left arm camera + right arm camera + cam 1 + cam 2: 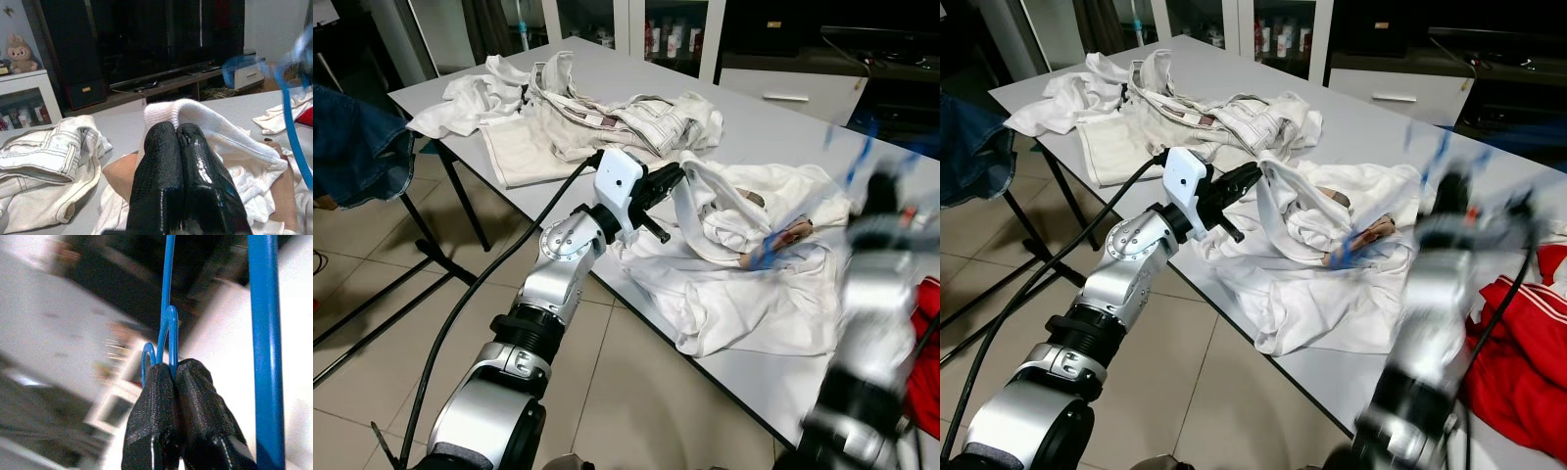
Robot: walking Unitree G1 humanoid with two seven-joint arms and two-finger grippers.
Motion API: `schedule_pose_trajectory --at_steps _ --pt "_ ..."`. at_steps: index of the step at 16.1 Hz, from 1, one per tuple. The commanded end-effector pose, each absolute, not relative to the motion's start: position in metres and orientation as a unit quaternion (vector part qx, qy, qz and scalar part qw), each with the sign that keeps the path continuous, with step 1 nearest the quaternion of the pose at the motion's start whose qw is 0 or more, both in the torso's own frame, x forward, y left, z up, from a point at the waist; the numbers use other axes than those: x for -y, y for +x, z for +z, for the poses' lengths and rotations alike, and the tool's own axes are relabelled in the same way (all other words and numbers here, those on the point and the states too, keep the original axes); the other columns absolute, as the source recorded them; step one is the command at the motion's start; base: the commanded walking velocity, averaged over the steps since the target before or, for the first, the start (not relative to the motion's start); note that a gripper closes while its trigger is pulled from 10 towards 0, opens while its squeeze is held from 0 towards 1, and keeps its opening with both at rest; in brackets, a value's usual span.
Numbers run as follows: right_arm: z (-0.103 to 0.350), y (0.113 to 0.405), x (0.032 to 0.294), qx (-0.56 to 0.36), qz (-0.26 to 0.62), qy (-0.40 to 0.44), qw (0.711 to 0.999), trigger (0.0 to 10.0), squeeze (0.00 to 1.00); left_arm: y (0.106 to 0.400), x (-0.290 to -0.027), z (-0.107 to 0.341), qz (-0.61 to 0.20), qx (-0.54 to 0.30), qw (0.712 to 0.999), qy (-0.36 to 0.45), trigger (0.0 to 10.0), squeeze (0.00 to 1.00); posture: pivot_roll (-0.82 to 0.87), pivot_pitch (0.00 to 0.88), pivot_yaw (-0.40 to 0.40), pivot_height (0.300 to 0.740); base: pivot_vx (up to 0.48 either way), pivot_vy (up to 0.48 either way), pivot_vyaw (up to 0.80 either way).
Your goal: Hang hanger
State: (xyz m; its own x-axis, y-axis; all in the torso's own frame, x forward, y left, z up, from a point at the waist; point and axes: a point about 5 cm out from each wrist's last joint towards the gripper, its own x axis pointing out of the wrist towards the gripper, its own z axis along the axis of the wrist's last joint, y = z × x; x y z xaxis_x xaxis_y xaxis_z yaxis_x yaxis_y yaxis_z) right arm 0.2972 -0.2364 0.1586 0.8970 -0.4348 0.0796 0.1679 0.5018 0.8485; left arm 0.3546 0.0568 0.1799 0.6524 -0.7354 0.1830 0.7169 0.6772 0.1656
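Over the grey rectangular table (773,127) the left gripper (177,133) has its two black fingers pressed together on the ribbed collar of a crumpled white shirt (754,284), pinching a fold of it and lifting it a little off the heap. From the head cameras that pinch is in plain view beyond the white wrist housing; the left wrist camera looks straight down the fingers and shows the cloth arching over their tips.

On the other side the right arm is a blur in both eye views. The right gripper (171,369) is clamped shut on a thin blue wire hanger (168,323): the right wrist camera shows the twisted neck of the wire caught between the two black pads, with a thicker blue bar (266,352) running alongside. In the eye views the hanger is only faint blue streaks above that arm, over the right part of the table beside the shirt, and the left wrist view catches a smeared blue loop of it too.

Further back on the table lies a rumpled pile of cream trousers (607,122). A red garment with white stripes (1518,362) lies at the table's right edge, and dark blue denim (352,142) hangs at far left.
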Motion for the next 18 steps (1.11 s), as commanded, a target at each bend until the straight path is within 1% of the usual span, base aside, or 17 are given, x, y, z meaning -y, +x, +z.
schedule_pose_trajectory --at_steps 1,2,4,7,8,9,10,13,15,16,17,18 --pt "0.158 0.296 0.236 0.141 -0.191 0.468 0.851 10.0 0.0 0.355 -0.058 0.184 -0.401 0.123 0.907 0.044 10.0 0.0 -0.04 0.0 0.061 0.723 0.0 0.0 0.0" --pt "0.15 0.295 0.231 0.119 -0.2 0.48 0.846 10.0 0.0 0.355 -0.059 0.183 -0.402 0.12 0.906 0.049 10.0 0.0 -0.04 0.0 0.066 0.723 0.0 0.0 0.0" --pt "0.127 0.289 0.225 0.062 -0.25 0.503 0.825 10.0 0.0 0.355 -0.057 0.184 -0.405 0.119 0.905 0.05 10.0 0.0 -0.05 0.0 0.068 0.723 0.0 0.0 0.0" --pt "0.111 0.286 0.225 0.02 -0.285 0.505 0.814 10.0 0.01 0.356 -0.056 0.185 -0.406 0.121 0.904 0.054 10.0 0.0 -0.05 0.0 0.07 0.723 0.0 0.0 0.0" --pt "0.11 0.286 0.224 0.015 -0.287 0.508 0.812 10.0 0.47 0.355 -0.056 0.185 -0.407 0.122 0.904 0.058 10.0 0.0 -0.05 0.0 0.071 0.723 0.0 0.0 0.0" --pt "0.108 0.288 0.22 0.002 -0.282 0.522 0.805 10.0 0.59 0.355 -0.056 0.184 -0.406 0.121 0.904 0.06 10.0 0.0 -0.04 0.0 0.067 0.723 0.0 0.0 0.0" --pt "0.105 0.287 0.218 -0.011 -0.283 0.52 0.806 10.0 0.0 0.355 -0.057 0.184 -0.405 0.122 0.904 0.061 10.0 0.0 -0.04 0.0 0.067 0.723 0.0 0.0 0.0" --pt "0.094 0.285 0.212 -0.059 -0.295 0.503 0.81 10.0 0.0 0.355 -0.058 0.184 -0.402 0.123 0.905 0.062 10.0 0.0 -0.04 0.0 0.064 0.723 0.0 0.0 0.0" --pt "0.093 0.282 0.207 -0.089 -0.289 0.468 0.831 10.0 1.0 0.355 -0.058 0.183 -0.402 0.123 0.905 0.062 10.0 0.0 -0.04 0.0 0.064 0.723 0.0 0.0 0.0" --pt "0.095 0.28 0.206 -0.104 -0.275 0.445 0.846 10.0 1.0 0.355 -0.058 0.183 -0.402 0.123 0.905 0.063 10.0 0.0 -0.05 0.0 0.062 0.723 0.0 0.0 0.0" --pt "0.096 0.279 0.205 -0.111 -0.267 0.432 0.854 10.0 1.0 0.355 -0.058 0.183 -0.402 0.123 0.905 0.064 10.0 0.0 -0.05 0.0 0.062 0.723 0.0 0.0 0.0" --pt "0.098 0.275 0.203 -0.127 -0.247 0.404 0.872 10.0 0.76 0.355 -0.058 0.183 -0.401 0.123 0.905 0.064 10.0 0.0 -0.05 0.0 0.062 0.723 0.0 0.0 0.0"
